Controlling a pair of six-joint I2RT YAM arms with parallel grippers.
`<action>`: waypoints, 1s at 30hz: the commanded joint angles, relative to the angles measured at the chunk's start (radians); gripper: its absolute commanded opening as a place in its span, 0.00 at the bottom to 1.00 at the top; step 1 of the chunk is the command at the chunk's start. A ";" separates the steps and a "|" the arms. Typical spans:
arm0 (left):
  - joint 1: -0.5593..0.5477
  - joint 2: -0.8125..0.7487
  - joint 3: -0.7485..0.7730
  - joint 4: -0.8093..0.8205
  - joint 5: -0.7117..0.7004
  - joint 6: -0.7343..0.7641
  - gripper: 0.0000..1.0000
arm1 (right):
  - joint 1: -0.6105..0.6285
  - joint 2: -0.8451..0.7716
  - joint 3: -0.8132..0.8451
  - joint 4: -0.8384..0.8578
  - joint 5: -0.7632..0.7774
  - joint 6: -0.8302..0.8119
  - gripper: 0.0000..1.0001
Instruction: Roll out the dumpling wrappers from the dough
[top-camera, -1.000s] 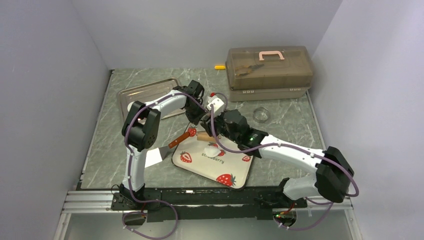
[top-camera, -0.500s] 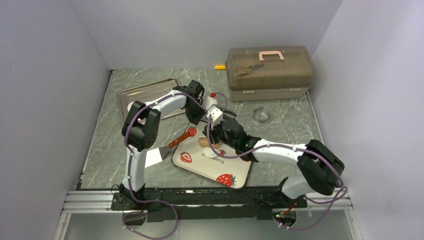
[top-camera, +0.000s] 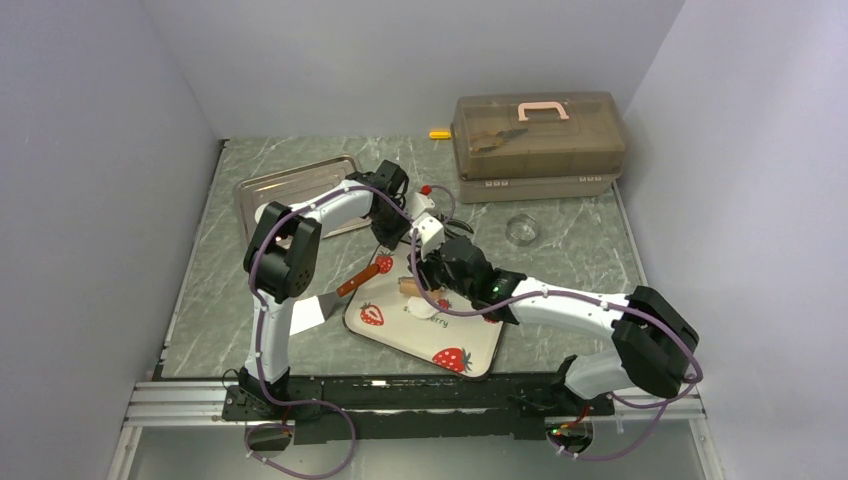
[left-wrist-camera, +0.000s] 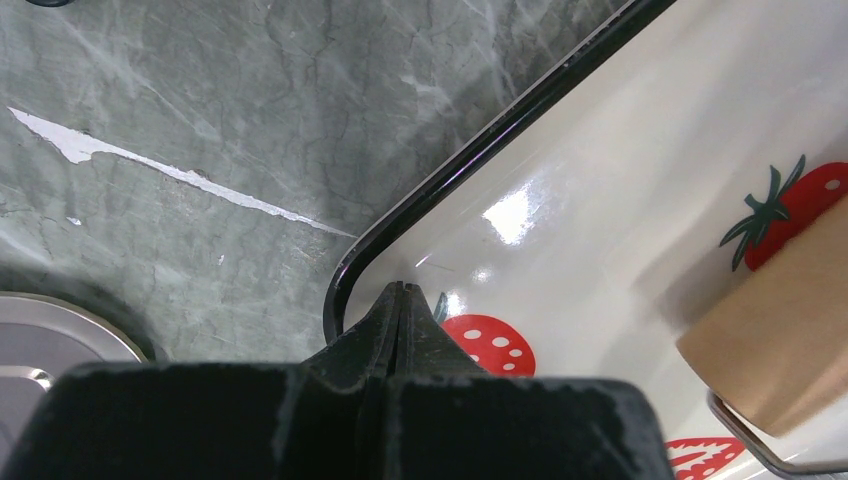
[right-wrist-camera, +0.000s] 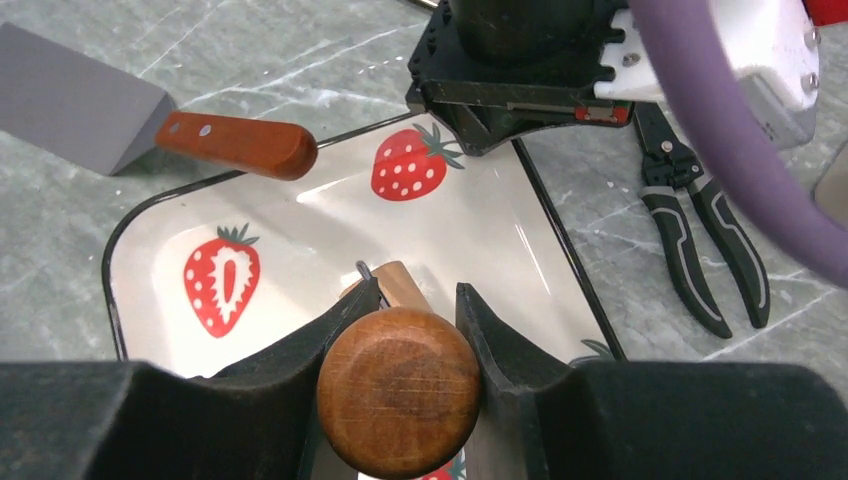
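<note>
My right gripper (right-wrist-camera: 415, 300), clamped on the wooden roller (right-wrist-camera: 398, 392), has drawn it nearer across the strawberry plate (right-wrist-camera: 300, 215) since a second ago, so I judge a rolling stroke is under way. The dough, earlier an open white lump mid-plate, is still in view, just nearer than the roller. My left gripper (left-wrist-camera: 400, 300), fingers together, presses the plate's far corner as before.

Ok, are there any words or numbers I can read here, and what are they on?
"strawberry": tiny dark grey letters on the white rectangular strawberry-print tray, blurry and partly covered, so a best guess.
Brown see-through plastic toolbox with pink handle: no readable text.
Nothing else readable.
</note>
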 joint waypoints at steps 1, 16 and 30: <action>-0.001 0.041 0.012 0.014 -0.032 0.017 0.00 | 0.010 -0.061 0.158 -0.099 -0.044 -0.064 0.00; -0.001 0.039 0.010 0.015 -0.030 0.017 0.00 | 0.010 -0.005 0.060 -0.159 -0.087 0.060 0.00; -0.001 0.040 0.012 0.015 -0.029 0.016 0.00 | 0.042 0.141 -0.105 -0.167 -0.013 0.102 0.00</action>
